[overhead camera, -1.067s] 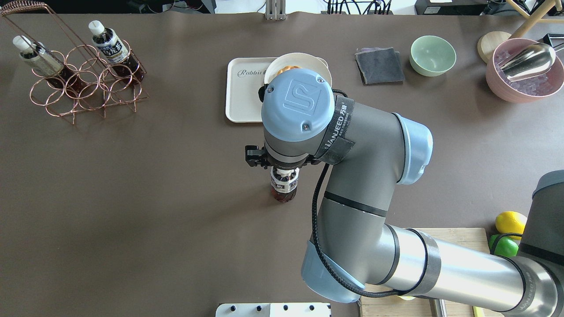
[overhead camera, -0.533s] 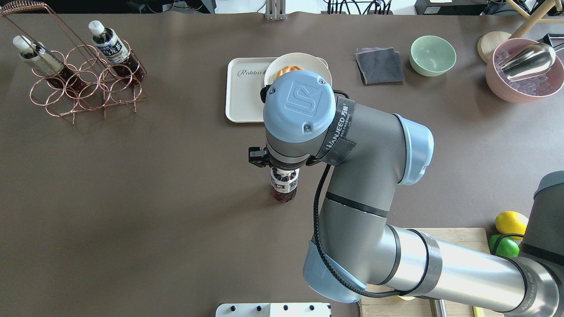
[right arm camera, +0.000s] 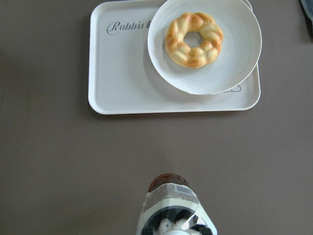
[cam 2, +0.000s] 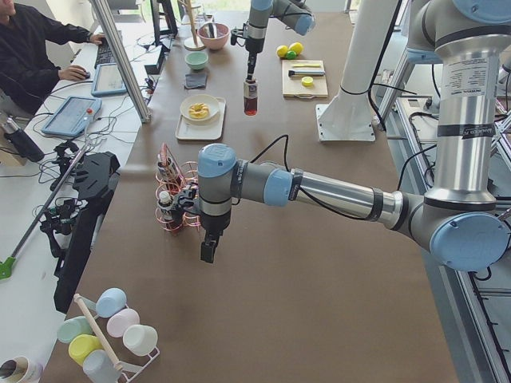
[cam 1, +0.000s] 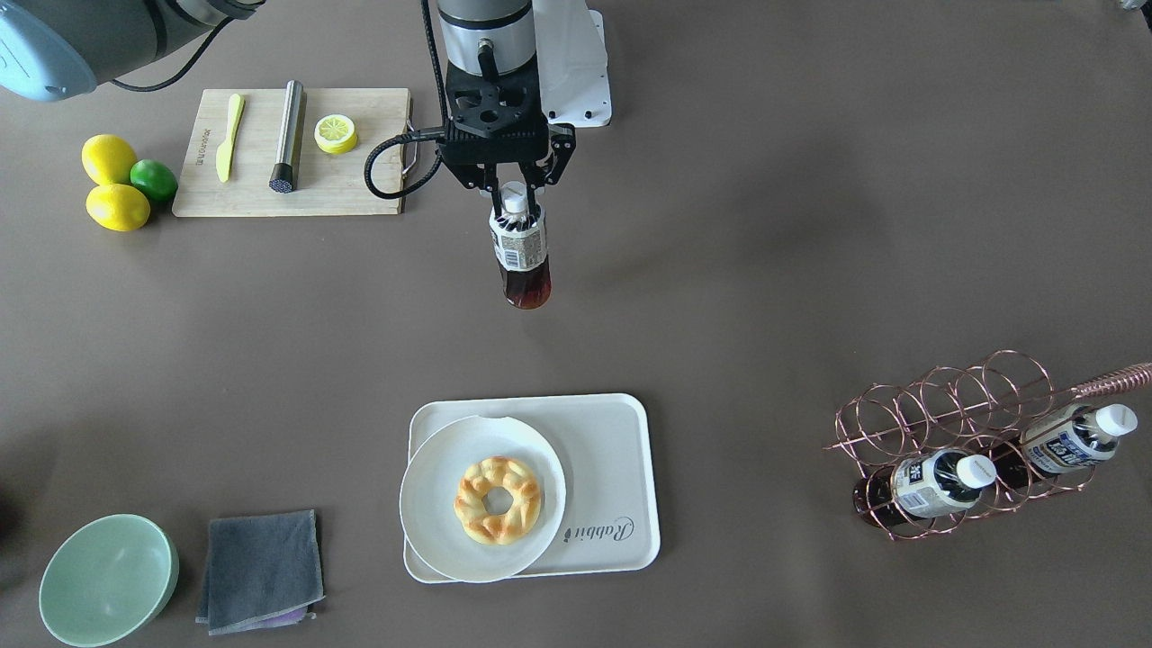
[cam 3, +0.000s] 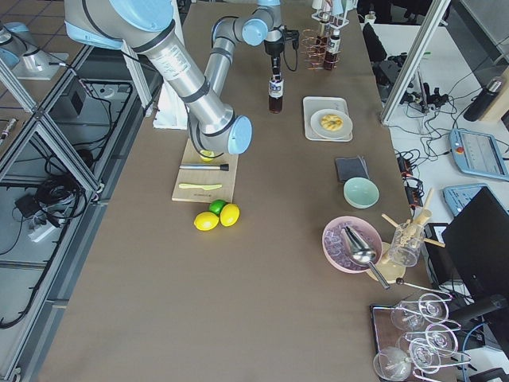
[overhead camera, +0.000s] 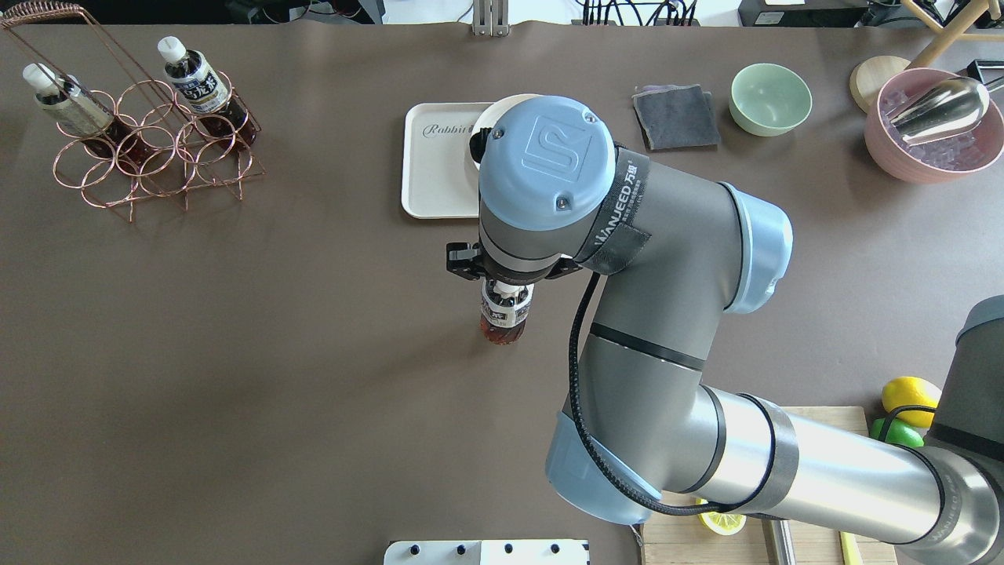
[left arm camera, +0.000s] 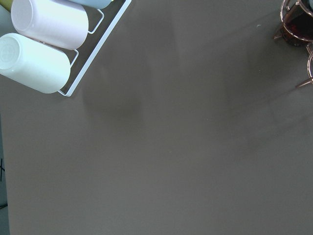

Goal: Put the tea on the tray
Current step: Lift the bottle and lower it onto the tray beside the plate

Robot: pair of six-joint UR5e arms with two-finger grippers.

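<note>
My right gripper [cam 1: 515, 193] is shut on the white cap of a tea bottle [cam 1: 520, 252] and holds it upright above the brown table, a good way short of the tray. The bottle also shows in the overhead view [overhead camera: 502, 318] and at the bottom of the right wrist view [right arm camera: 171, 205]. The cream "Rabbit" tray [cam 1: 603, 450] carries a round white plate [cam 1: 432, 504] with a doughnut [cam 1: 497, 498]; its labelled end [right arm camera: 122, 73] is bare. My left gripper [cam 2: 207, 251] hangs near the copper rack; I cannot tell whether it is open or shut.
A copper wire rack [cam 1: 954, 414] holds two more tea bottles. A wooden cutting board [cam 1: 360, 189], lemons and a lime [cam 1: 152, 178], a green bowl [cam 1: 108, 576], a grey cloth [cam 1: 261, 567] and a pink bowl [overhead camera: 933, 149] stand around. Cups [left arm camera: 44, 44] lie by the left wrist.
My right arm has risen and moved a little toward the tray, with the tea bottle newly in its grip. Nothing else has moved.
</note>
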